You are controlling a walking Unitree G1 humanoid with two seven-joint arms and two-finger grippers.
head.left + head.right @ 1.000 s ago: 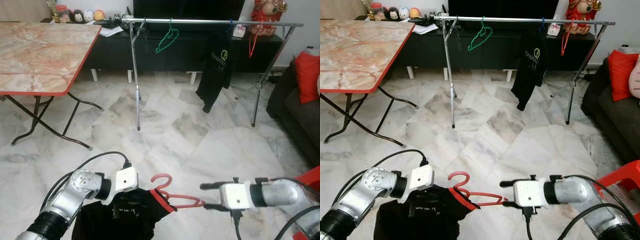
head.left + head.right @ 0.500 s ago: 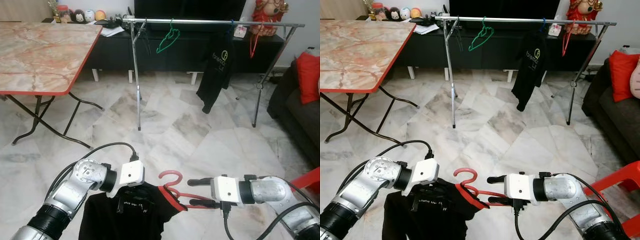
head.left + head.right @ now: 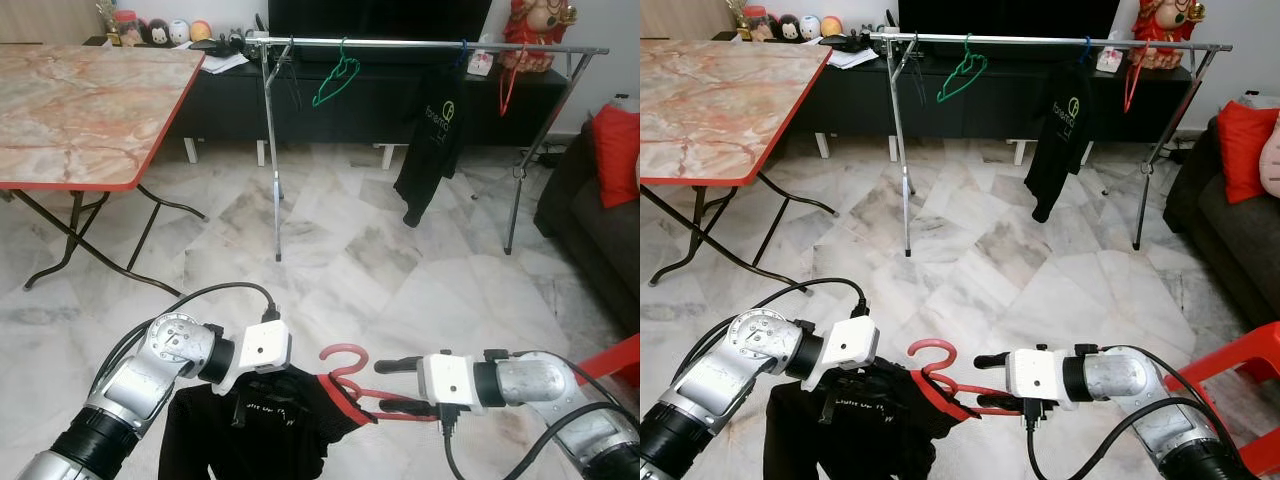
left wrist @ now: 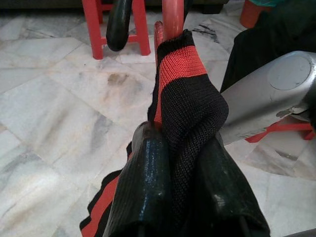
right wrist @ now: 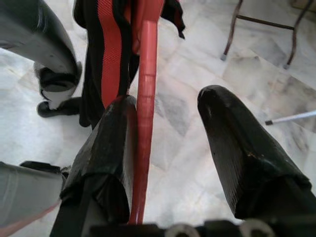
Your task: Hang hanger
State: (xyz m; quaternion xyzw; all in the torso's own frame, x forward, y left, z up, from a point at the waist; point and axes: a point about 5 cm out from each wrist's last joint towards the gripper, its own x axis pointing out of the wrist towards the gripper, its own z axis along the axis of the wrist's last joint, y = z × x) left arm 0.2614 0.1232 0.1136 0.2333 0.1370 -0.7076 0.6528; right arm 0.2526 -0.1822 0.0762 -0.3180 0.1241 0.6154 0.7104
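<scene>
Marble floor (image 3: 330, 260), red hanger (image 5: 145, 98) btwn parted right gripper (image 5: 182, 148) jaws, touching one

Marble floor (image 3: 330, 270): rack legs (image 3: 277, 215), folding table (image 3: 90, 95), seemingly red stool (image 3: 612, 362).

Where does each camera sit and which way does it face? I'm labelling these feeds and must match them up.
Left eye view: on the head, looking forward and down; both silver arms, clothes rail ahead.
Right eye view: its stereo twin, same scene.
Left wrist view: along the left gripper, clamped on the black shirt's collar.
Right wrist view: along the right gripper, open around the red hanger.
All four share the hanger and shirt.
</scene>
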